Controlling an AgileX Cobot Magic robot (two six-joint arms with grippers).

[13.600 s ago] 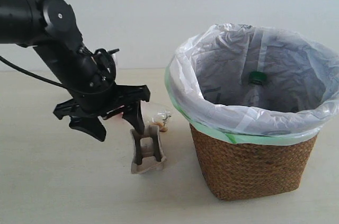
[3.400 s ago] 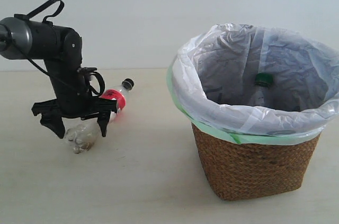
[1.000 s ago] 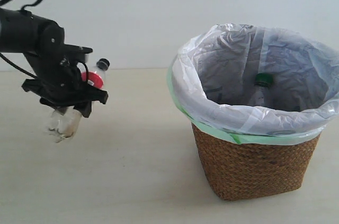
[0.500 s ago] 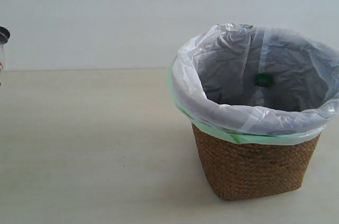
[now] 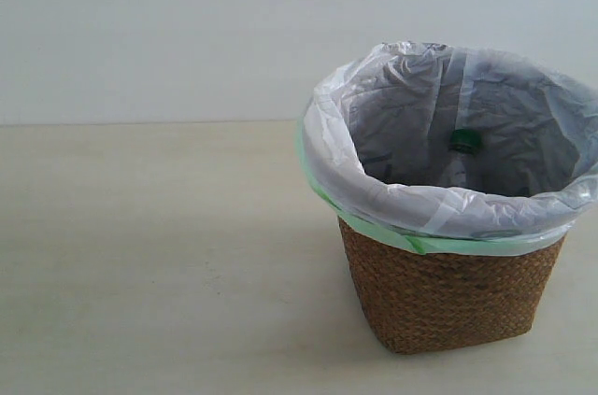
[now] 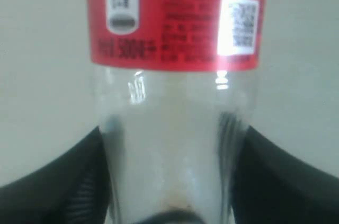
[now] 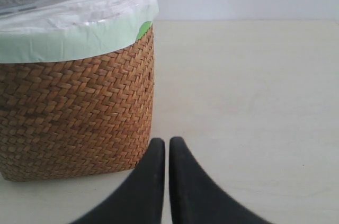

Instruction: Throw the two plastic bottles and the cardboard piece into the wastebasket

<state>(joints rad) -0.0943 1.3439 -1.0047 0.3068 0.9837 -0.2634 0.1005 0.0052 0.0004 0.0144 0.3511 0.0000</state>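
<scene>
Bottle of clear plastic with a red label [image 6: 175, 23] pinched in your left gripper [image 6: 170, 181], right gripper [image 7: 167, 152] fingers pressed together, near brown woven wastebasket [image 5: 448, 302] at 4 o'clock in exterior view, green-capped bottle [image 5: 464, 141] inside

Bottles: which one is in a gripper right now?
The red-label bottle, clamped in the left gripper; the green-capped bottle sits inside the wastebasket.

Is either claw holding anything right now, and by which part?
The left claw grips the red-label bottle by its clear body, beside the label. The right claw is shut and empty.
</scene>
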